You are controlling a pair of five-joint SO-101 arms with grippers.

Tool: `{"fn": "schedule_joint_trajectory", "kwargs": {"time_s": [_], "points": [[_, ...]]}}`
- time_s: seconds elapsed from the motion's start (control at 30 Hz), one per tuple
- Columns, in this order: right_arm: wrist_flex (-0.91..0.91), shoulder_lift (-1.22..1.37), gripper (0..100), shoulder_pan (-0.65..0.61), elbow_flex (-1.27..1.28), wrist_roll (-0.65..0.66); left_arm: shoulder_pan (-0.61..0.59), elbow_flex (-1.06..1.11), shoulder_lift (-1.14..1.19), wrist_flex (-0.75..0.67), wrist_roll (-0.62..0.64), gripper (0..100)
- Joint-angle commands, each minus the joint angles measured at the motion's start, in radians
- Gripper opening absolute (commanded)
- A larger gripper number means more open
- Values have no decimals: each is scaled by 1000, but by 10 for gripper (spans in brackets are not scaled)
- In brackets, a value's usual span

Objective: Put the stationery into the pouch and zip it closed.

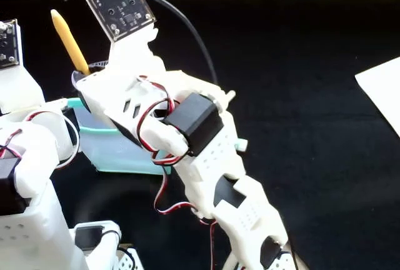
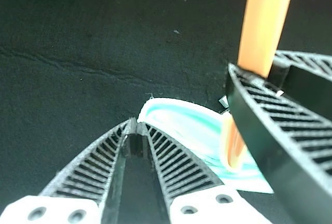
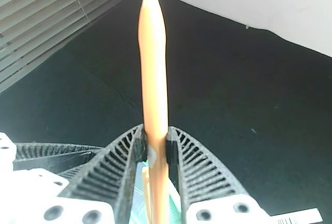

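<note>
- Farthest left, left gripper [image 2: 135,125]: jaws pressed together, pinching the rim of the pouch [image 2: 181,130].
- Pouch: clear with teal edging, lying on the black table [image 1: 300,64] beneath the right arm.
- Right gripper [image 3: 155,131]: clamped on the orange pen [image 3: 154,73], which stands upright with its lower end at the pouch.
- Far right: white sheet [image 1: 382,89], well apart.

A black cloth [image 1: 300,64] is covering the bench and lying mostly flat, though a long crease [image 2: 78,64] is running across it in the left wrist view. A white sheet [image 1: 382,89] is poking in at the right edge of the high view. Slatted blinds [image 3: 46,16] are hanging beyond the far side, beside a white wall [image 3: 249,1].
</note>
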Motion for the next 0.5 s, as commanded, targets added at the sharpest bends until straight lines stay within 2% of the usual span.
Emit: {"fn": "schedule_joint_trajectory", "kwargs": {"time_s": [0.0,0.17,0.47], "points": [[10,-53,21,-30,-105,9,8,-5,8,0,5,7],[10,-56,87,-74,-105,11,8,-7,8,0,5,7],[10,-58,91,-79,-105,11,8,-7,8,-5,3,7]]}}
